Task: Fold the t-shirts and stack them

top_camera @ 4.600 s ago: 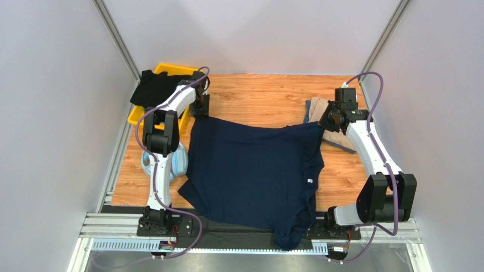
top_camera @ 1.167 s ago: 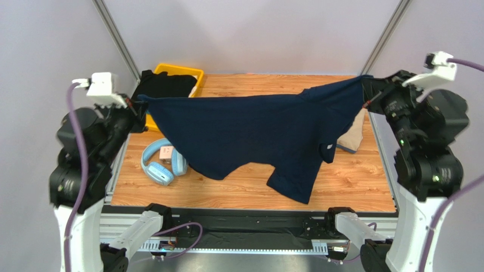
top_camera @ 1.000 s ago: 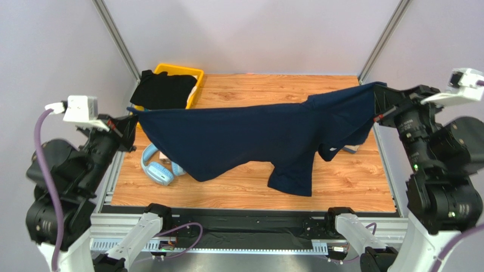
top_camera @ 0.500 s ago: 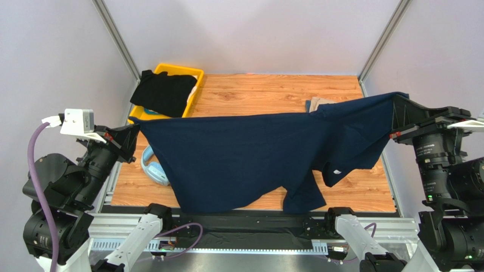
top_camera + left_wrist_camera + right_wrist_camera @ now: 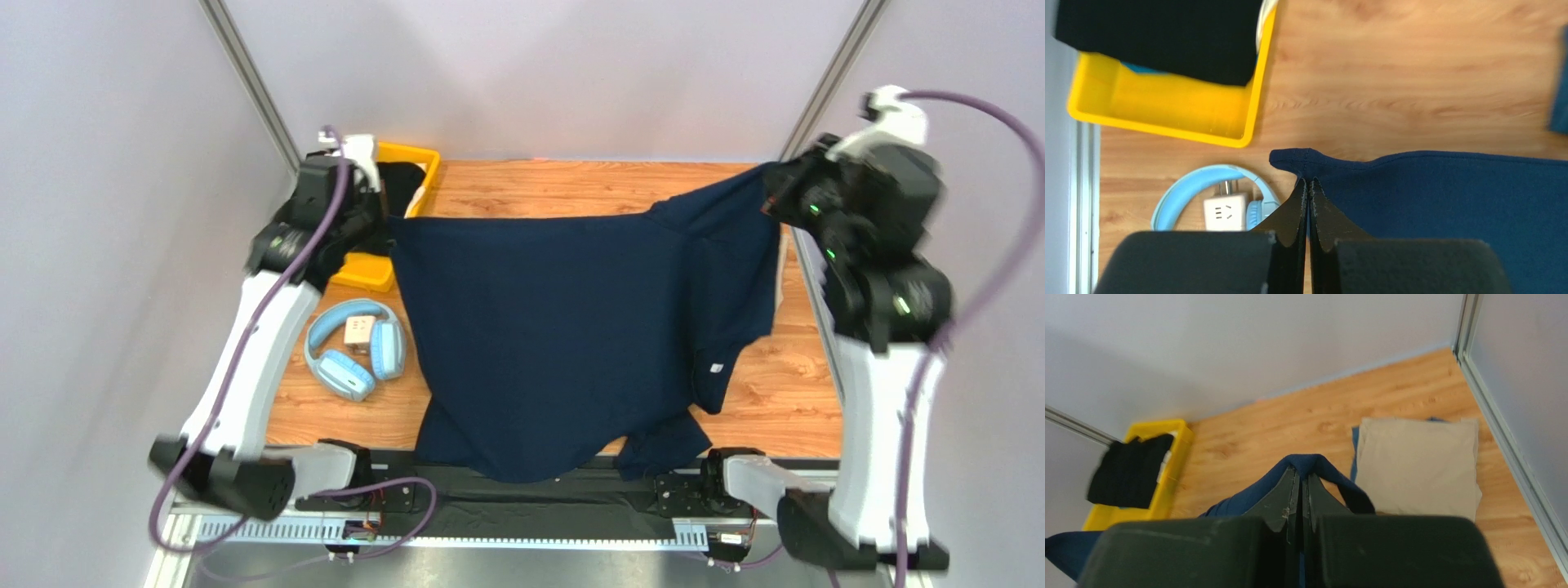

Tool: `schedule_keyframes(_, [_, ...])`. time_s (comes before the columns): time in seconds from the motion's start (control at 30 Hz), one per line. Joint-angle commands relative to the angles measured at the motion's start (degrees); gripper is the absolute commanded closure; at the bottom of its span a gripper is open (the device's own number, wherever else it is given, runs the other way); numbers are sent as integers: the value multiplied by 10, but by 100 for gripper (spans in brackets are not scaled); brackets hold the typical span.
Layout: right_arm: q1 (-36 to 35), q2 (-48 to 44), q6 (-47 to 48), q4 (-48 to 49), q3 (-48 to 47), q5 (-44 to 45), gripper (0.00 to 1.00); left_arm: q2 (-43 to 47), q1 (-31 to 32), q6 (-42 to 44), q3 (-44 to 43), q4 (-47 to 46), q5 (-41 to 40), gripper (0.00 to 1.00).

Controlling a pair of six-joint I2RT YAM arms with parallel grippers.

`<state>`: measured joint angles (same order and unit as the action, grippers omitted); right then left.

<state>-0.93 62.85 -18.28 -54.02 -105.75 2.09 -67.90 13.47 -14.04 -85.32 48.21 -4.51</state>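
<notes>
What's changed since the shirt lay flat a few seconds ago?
Both arms lifted the navy t-shirt off the table, swung it nearward, then back toward the far side; it hangs spread between the left gripper and right gripper, both shut on it. The black t-shirt, yellow bin, headphones and tan t-shirt stayed put.

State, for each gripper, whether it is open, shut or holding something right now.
Left gripper: shut on the navy t-shirt, at its edge.
Right gripper: shut on the navy t-shirt.
</notes>
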Motion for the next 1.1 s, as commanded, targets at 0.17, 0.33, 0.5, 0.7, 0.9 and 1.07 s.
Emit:
schedule_keyframes(0.17, [4,133,17,87,135,28,100,-159,-1,45,12,-86,-91,100])
schedule_keyframes(0.33, [4,209,-3,105,154,36,100,-232,0,54,0,-114,-126,100])
schedule_keyframes(0.5, [4,255,-9,125,173,47,100,-321,0,65,-17,-126,-130,100])
schedule_keyframes(0.7, [4,299,-11,161,195,51,100,-382,-1,54,-36,-113,-134,100])
schedule_keyframes(0.9, [3,342,-15,157,197,25,100,-396,-1,58,-27,-111,-139,100])
schedule_keyframes(1.07, [3,299,-30,172,267,9,100,-354,2,52,1,-103,-134,100])
